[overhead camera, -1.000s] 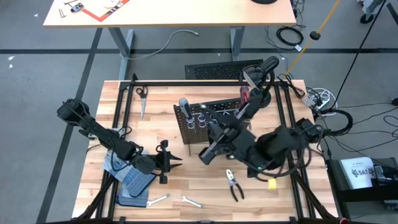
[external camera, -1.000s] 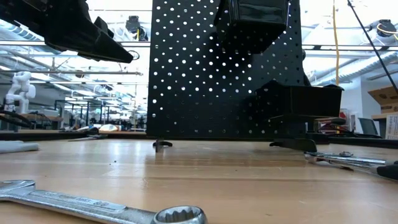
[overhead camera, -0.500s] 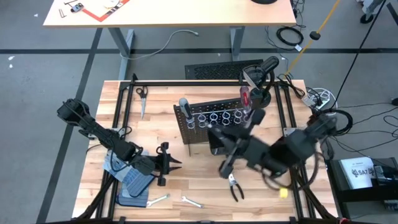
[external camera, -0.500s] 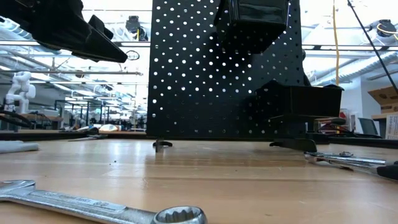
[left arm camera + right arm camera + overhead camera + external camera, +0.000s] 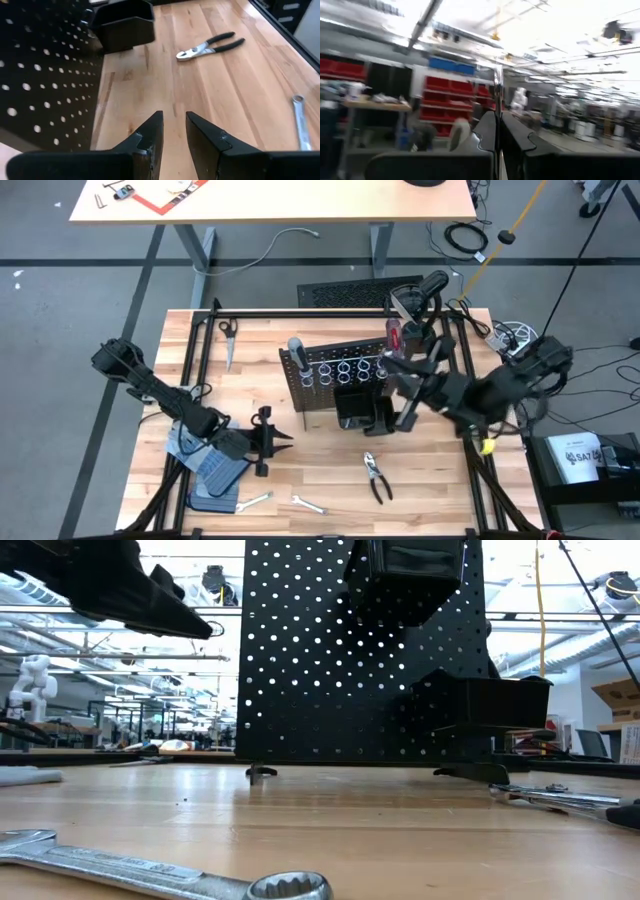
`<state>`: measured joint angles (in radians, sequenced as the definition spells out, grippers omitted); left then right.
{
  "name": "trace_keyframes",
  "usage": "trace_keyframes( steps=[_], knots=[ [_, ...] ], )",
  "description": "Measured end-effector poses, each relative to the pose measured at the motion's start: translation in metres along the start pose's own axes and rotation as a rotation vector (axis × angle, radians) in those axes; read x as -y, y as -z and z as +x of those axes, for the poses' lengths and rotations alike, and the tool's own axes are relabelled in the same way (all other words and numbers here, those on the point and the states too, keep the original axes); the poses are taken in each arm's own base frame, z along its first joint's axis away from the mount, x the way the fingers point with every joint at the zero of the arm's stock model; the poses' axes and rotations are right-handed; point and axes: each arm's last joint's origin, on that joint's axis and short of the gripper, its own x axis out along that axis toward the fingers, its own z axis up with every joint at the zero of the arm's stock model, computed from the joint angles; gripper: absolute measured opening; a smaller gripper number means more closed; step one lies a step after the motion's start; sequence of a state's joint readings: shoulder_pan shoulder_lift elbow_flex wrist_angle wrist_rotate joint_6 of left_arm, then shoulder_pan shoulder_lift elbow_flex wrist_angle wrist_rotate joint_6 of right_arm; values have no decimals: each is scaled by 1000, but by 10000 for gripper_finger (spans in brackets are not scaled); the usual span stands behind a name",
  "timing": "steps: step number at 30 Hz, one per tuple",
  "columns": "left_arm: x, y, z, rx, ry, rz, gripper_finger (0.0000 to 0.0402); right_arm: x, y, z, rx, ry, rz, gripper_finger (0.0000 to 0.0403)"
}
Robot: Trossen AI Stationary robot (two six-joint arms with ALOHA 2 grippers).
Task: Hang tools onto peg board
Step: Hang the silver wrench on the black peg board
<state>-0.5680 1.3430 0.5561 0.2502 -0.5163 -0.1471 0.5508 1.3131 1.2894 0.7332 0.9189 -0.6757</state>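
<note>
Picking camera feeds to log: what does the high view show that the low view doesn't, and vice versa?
High only: the red-handled screwdriver and grey-handled screwdriver standing in the board's rings, scissors, blue-grey gloves, and the right arm. Low only: the room beyond the table. Both: the peg board, the left pincer beside it, the pliers and a wrench lying on the table.

This is a robotics lab or workshop. A wooden workbench [image 5: 250, 370] stands on a grey floor, ringed by a black metal frame [image 5: 300, 312]. Beyond the workbench, cables [image 5: 462, 238] lie coiled on the floor beside a light wooden desk [image 5: 300, 205]. The low view past the workbench shows long industrial ceiling rails [image 5: 120, 655], rows of benches and a small white robot figure [image 5: 30, 680]. The right wrist view shows red storage bins [image 5: 445, 97] on shelving.
</note>
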Motion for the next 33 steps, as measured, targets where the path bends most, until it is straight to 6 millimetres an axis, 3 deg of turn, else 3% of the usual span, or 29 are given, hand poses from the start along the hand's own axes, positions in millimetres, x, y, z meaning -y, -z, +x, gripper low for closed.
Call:
trace_keyframes(
  steps=[3,9,21,33],
  knots=[
    [-3,-1,1,3,-15,-12,93,-2,23,2,20,12,25,1],
    [-3,-1,1,1,-9,-11,93,-5,46,12,50,100,37,1],
    [-2,0,1,-8,4,-8,93,-4,60,24,36,160,44,1],
    [-2,0,1,-8,4,-9,93,-9,65,21,-67,203,5,1]
  ],
)
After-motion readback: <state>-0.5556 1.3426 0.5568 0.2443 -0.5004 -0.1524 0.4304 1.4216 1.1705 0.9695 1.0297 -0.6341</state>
